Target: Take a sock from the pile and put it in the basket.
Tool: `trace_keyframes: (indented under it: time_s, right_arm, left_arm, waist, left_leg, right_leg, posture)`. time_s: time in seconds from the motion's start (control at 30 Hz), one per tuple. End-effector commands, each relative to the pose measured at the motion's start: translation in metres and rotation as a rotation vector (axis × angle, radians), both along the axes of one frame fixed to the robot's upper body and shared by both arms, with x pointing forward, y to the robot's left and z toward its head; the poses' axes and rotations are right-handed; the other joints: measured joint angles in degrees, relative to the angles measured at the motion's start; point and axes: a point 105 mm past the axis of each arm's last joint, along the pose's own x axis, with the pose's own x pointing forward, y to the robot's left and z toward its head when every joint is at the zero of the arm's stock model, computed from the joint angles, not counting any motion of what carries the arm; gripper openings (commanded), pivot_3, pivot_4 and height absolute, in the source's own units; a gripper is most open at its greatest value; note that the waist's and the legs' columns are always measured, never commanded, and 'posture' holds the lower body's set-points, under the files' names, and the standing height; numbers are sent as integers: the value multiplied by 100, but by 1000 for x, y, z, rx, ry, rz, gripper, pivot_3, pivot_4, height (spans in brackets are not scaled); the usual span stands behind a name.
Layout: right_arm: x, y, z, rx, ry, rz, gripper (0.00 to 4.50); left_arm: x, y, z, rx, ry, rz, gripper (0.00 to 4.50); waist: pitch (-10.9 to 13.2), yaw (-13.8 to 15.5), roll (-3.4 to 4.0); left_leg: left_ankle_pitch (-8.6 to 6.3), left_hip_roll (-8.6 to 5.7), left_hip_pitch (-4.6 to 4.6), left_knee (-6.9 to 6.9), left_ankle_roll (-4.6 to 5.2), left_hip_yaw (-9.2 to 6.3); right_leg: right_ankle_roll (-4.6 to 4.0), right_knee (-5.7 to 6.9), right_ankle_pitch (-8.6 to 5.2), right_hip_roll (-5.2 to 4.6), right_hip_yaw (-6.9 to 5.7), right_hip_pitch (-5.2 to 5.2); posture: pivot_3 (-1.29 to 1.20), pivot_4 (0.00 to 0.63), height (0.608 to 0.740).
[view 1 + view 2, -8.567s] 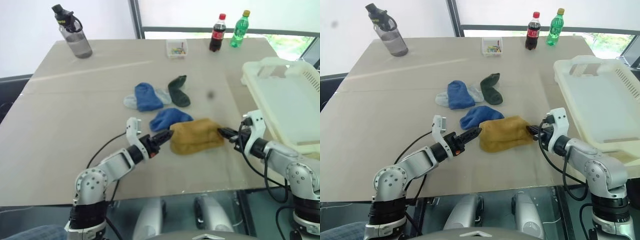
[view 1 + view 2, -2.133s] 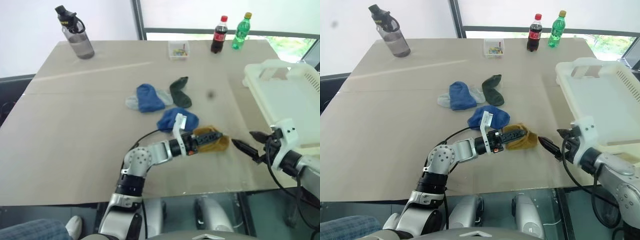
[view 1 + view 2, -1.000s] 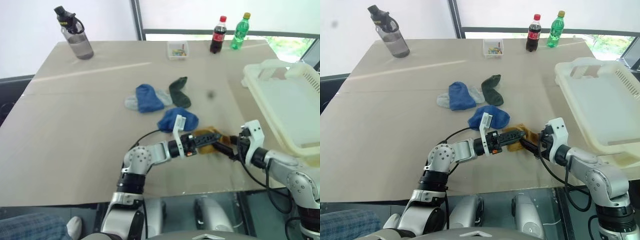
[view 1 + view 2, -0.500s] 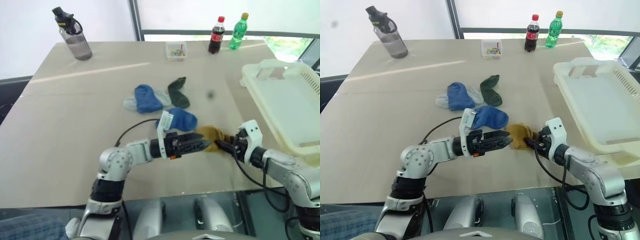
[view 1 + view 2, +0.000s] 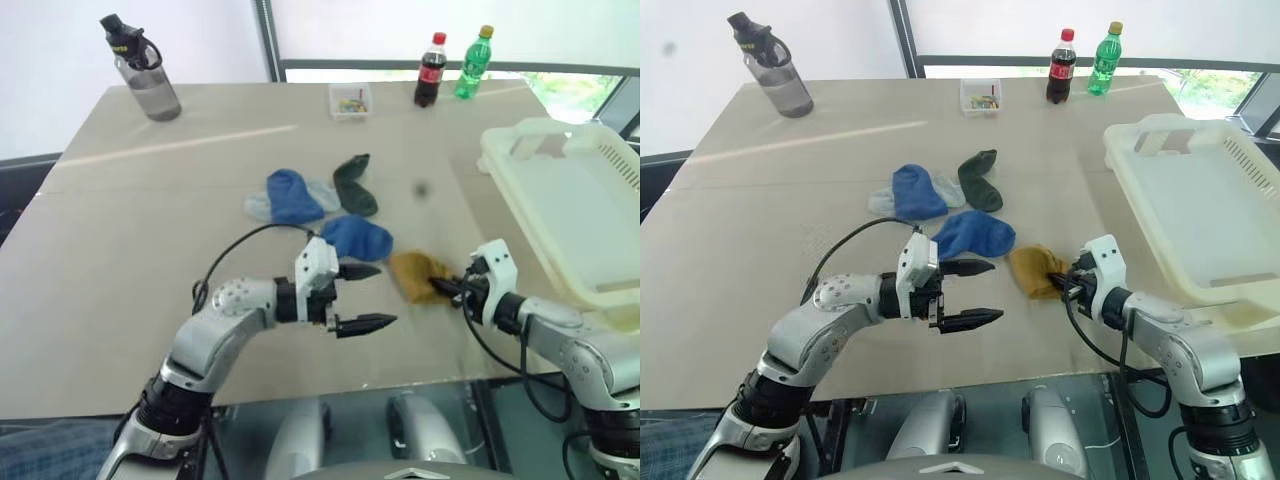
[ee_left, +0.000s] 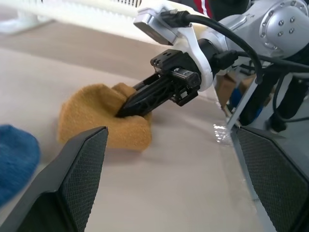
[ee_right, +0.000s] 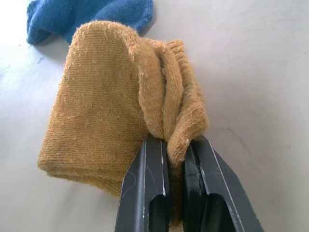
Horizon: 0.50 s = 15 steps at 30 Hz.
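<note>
Right gripper (image 7: 166, 169) jaws now clamped on yellow sock (image 7: 111, 111), on table (image 5: 150, 220). Left gripper (image 5: 366, 297) released, withdrawn, jaws wide, empty. Handover done; basket (image 5: 600, 250) next.

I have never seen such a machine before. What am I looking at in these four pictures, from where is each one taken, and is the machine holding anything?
This is a humanoid robot with two arms; each ends in a hand of two black fingers. Two pictures come from cameras in its head, looking down over a beige table. The other two come from cameras on its wrists, looking along each hand.

On the table lie small socks: two blue, a dark green and a pale grey one. At the far edge stand a grey water bottle, a small clear box, a cola bottle and a green bottle. A large white basket stands on the right.

The right hand is shut on the mustard sock; its wrist view shows the fabric pinched between the fingers. The left hand is open and holds nothing.
</note>
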Motion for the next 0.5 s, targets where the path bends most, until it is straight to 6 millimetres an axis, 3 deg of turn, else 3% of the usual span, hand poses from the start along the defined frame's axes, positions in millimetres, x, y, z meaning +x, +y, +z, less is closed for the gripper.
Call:
trace_keyframes:
  time_s: [0.03, 0.23, 0.5]
  right_arm:
    - [1, -5, 8, -9, -32, -15, 89]
    - [-1, -15, 16, -39, -60, -22, 89]
    - [-11, -38, 56, -64, -151, -7, 89]
  left_arm:
    - [-9, 11, 14, 62, -122, -67, 4500]
    - [-3, 27, 21, 99, -188, -37, 4500]
    - [17, 55, 33, 170, -251, 82, 4500]
  waist:
    - [5, -8, 5]
    - [10, 24, 9]
    - [22, 29, 17]
  left_leg:
    - [0, 0, -3, -4, 0, 1]
    - [0, -6, -20, -8, 0, 6]
    - [0, -15, -55, -6, 1, 4]
  right_leg:
    - [0, 1, 0, 3, 1, -6]
    - [0, -3, 0, -2, -1, -18]
    - [1, -8, 1, -3, -20, -39]
  posture:
    - [0, 150, 740]
    - [0, 150, 740]
    - [0, 150, 740]
